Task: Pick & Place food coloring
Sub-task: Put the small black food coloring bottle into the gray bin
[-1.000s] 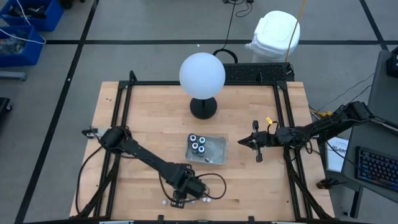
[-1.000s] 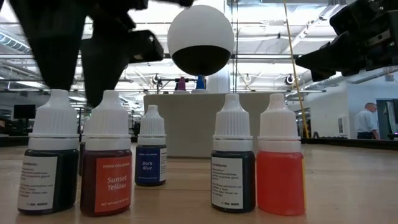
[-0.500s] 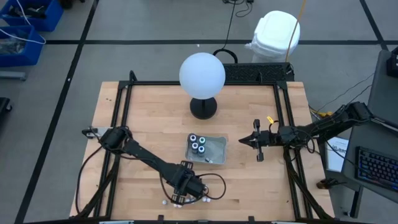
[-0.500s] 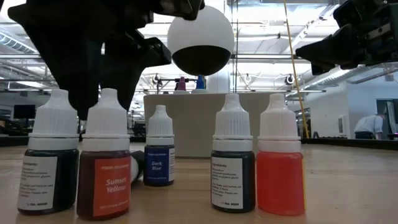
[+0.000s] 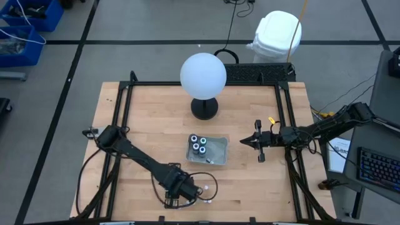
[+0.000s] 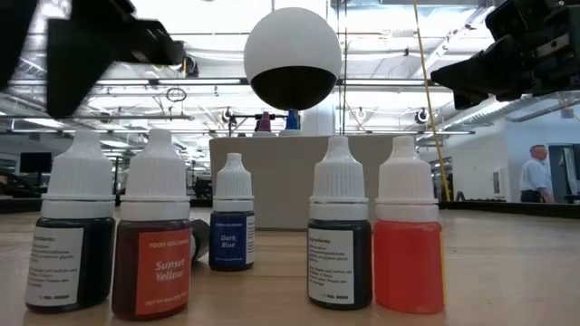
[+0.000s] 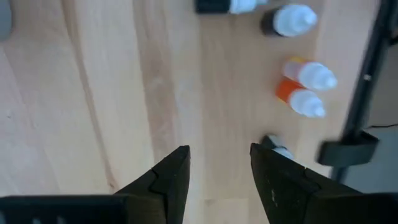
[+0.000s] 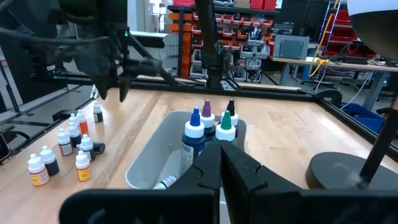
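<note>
Four larger bottles (image 5: 199, 144) and one small bottle are seen placed in the clear tray (image 5: 219, 150); a cluster of food coloring bottles (image 5: 203, 201) remains on the surface, beside the left gripper (image 5: 177, 197), parted and empty. The right gripper (image 5: 245, 143) waits shut.

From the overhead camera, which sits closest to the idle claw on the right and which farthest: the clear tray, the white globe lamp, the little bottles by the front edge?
1. Clear tray, mid-table, just beside the right gripper.
2. White globe lamp, toward the back of the table.
3. Little bottles at the front edge, beside the left gripper.
</note>
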